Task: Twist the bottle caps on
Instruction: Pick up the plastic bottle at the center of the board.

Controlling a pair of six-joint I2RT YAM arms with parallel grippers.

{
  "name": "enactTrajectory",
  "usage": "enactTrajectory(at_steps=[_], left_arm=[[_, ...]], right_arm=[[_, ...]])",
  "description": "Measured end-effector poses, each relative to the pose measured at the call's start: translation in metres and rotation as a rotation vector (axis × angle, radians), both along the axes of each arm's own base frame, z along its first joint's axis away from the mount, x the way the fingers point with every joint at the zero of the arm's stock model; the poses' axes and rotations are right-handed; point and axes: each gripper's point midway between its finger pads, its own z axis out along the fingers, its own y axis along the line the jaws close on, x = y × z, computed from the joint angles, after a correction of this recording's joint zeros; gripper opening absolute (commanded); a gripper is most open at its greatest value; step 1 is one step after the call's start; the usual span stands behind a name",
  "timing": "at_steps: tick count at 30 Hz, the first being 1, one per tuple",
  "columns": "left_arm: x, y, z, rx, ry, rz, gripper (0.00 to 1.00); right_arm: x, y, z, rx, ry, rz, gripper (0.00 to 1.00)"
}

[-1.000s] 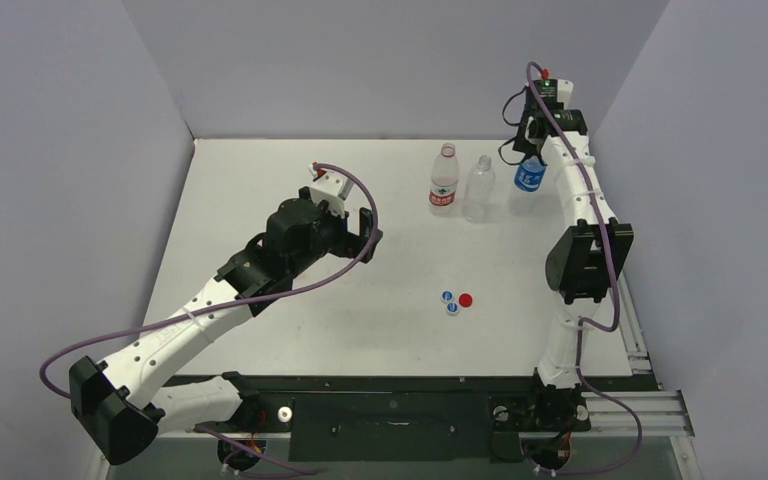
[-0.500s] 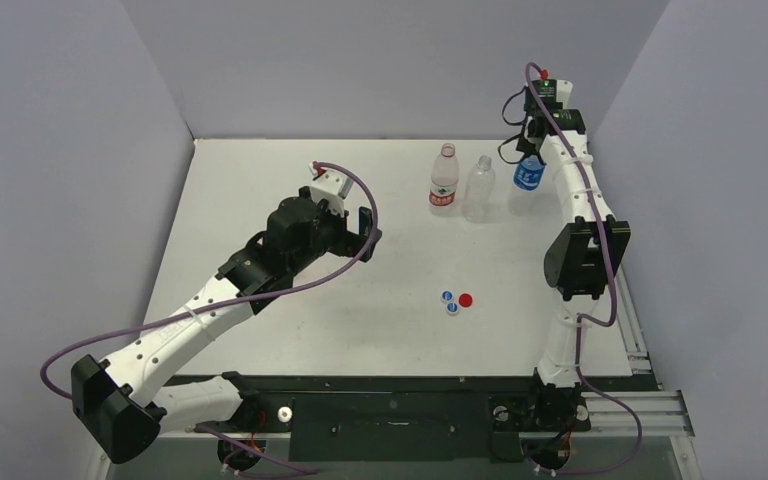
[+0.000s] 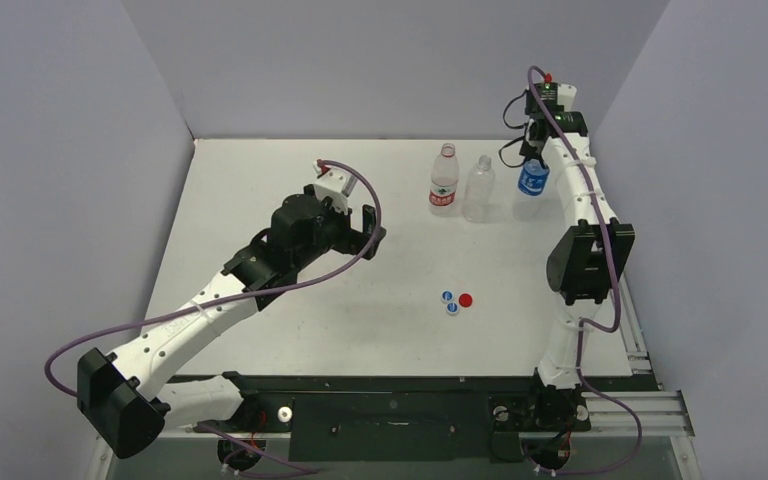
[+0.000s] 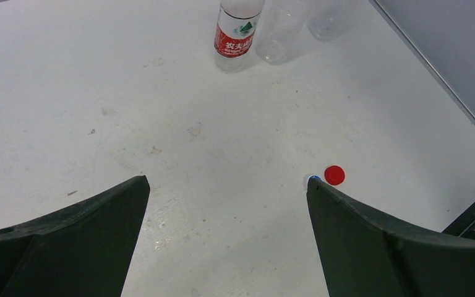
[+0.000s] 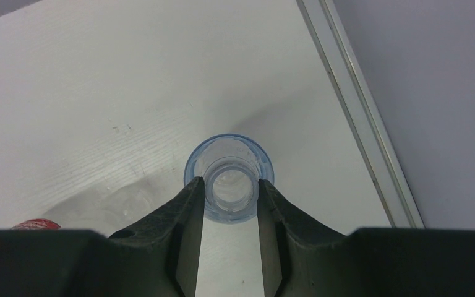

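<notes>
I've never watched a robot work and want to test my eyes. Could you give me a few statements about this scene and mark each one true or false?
1. The right gripper is shut on the neck of the blue-label bottle. True.
2. That bottle has its cap screwed on. False: the right wrist view shows its mouth open.
3. The left gripper holds the red cap. False: it is open and empty, and the red cap lies on the table.
4. A red-label bottle and a clear bottle stand upright left of the blue-label one. True.
5. The red cap lies beside two blue-and-white caps. True.
</notes>
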Motion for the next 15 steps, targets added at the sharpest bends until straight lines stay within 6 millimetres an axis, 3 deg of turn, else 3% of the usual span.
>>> enactTrajectory(at_steps=[7,12,15], left_arm=[[0.004,-0.013,0.007,-0.052,-0.018,-0.034,0.96],[0.003,-0.027,0.022,-0.122,-0.071,-0.087,0.96],[-0.001,-0.036,0.020,-0.140,-0.084,-0.126,0.96]], right_arm=[[-0.043,-0.004,0.012,-0.007,0.029,-0.038,0.00],[-0.086,0.000,0.042,-0.007,-0.010,-0.053,0.00],[-0.116,0.009,0.064,0.001,-0.052,-0.044,0.00]])
